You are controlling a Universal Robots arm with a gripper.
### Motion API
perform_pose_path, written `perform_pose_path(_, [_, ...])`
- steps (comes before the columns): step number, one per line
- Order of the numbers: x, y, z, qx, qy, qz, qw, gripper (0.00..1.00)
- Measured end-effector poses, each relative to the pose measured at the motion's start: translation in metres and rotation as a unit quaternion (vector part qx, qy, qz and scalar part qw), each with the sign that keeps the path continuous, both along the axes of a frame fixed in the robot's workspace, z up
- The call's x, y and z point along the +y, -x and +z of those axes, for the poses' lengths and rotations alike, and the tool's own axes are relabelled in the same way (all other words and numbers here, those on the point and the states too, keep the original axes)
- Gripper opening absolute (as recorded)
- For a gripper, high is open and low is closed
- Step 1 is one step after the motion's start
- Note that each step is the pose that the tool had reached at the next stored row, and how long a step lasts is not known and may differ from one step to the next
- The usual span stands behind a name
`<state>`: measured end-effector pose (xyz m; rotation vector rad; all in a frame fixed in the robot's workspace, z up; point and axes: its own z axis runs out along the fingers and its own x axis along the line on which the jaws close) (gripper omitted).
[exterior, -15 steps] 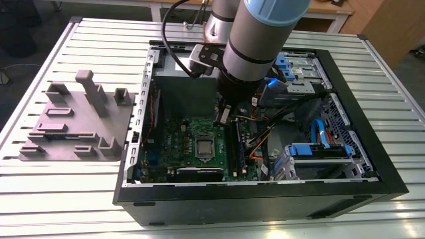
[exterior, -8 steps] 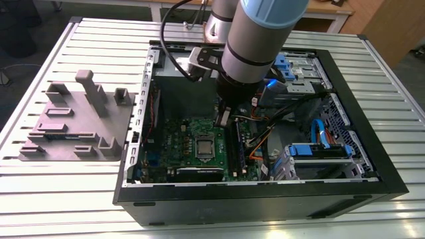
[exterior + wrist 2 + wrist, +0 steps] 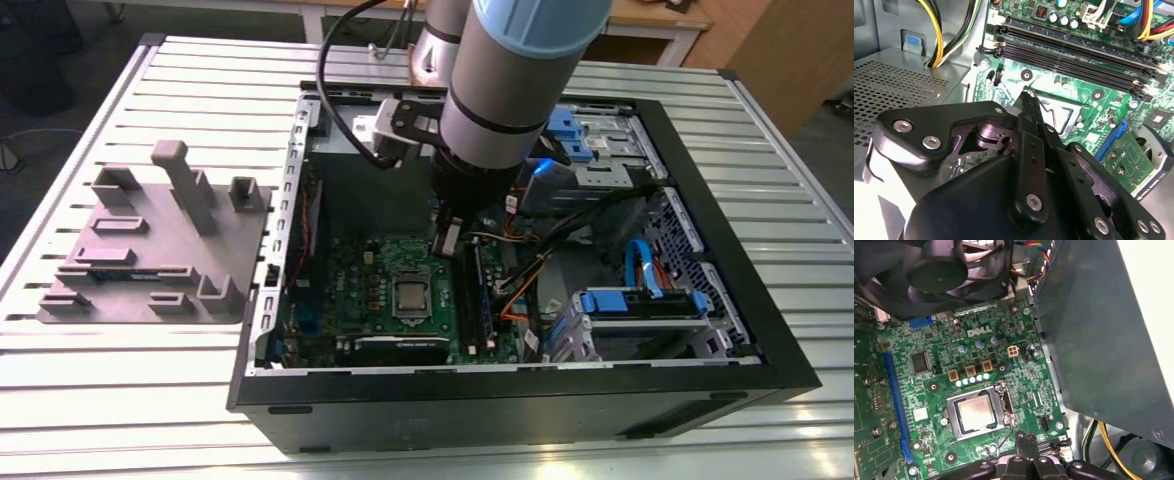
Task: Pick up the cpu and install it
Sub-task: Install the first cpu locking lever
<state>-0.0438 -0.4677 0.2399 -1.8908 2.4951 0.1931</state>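
Observation:
The cpu (image 3: 411, 294) is a small silvery square lying flat inside the metal-framed socket (image 3: 1004, 409) on the green motherboard, and the first wrist view shows the cpu (image 3: 974, 412) seated there. My gripper (image 3: 447, 243) hangs inside the open computer case, a little above the board and just beside the socket, on the side toward the memory slots. In the second wrist view the gripper (image 3: 1027, 92) has its black fingers drawn together to one tip with nothing between them. In the first wrist view the gripper (image 3: 1024, 437) sits close to a thin socket lever (image 3: 1004, 438).
Black memory slots (image 3: 1069, 50) run beside the socket. A black fan (image 3: 939, 270) and the grey case wall (image 3: 1094, 330) border the board. Coloured cables (image 3: 521, 290) and a blue-tabbed drive cage (image 3: 641, 305) fill the exterior view's right. A grey moulded tray (image 3: 147, 250) stands outside the case.

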Motion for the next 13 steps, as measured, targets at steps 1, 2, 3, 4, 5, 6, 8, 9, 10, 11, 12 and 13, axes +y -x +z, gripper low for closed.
perform_pose_path(1, [0.0000, 0.0002, 0.0000, 0.0000, 0.0000, 0.000, 1.00000, 0.10])
perform_pose_path(2, [-0.0001, 0.0002, 0.0000, 0.0001, 0.0000, 0.000, 1.00000, 0.10])
perform_pose_path(3, [-0.0001, 0.0002, 0.0001, 0.0001, 0.0001, 0.000, 1.00000, 0.10])
perform_pose_path(4, [-0.0001, 0.0002, 0.0001, 0.0001, 0.0001, 0.000, 1.00000, 0.10])
perform_pose_path(5, [-0.0001, 0.0002, 0.0000, 0.0001, 0.0001, 0.000, 1.00000, 0.10])
perform_pose_path(6, [-0.0001, 0.0002, 0.0000, 0.0000, 0.0001, 0.001, 1.00000, 0.10])
perform_pose_path(8, [-0.0001, 0.0003, -0.0001, 0.0000, 0.0001, 0.010, 0.99995, 0.10])
perform_pose_path(9, [-0.0001, 0.0003, -0.0002, 0.0000, 0.0001, 0.017, 0.99985, 0.10])
perform_pose_path(10, [-0.0001, 0.0003, -0.0003, -0.0001, 0.0001, 0.026, 0.99967, 0.10])
perform_pose_path(11, [-0.0002, 0.0003, -0.0003, -0.0006, 0.0002, 0.032, 0.99948, 0.10])
perform_pose_path(12, [-0.0005, 0.0003, -0.0004, -0.0021, 0.0001, 0.036, 0.99933, 0.10])
perform_pose_path(13, [-0.0008, 0.0004, -0.0006, -0.0039, 0.0002, 0.039, 0.99923, 0.10])
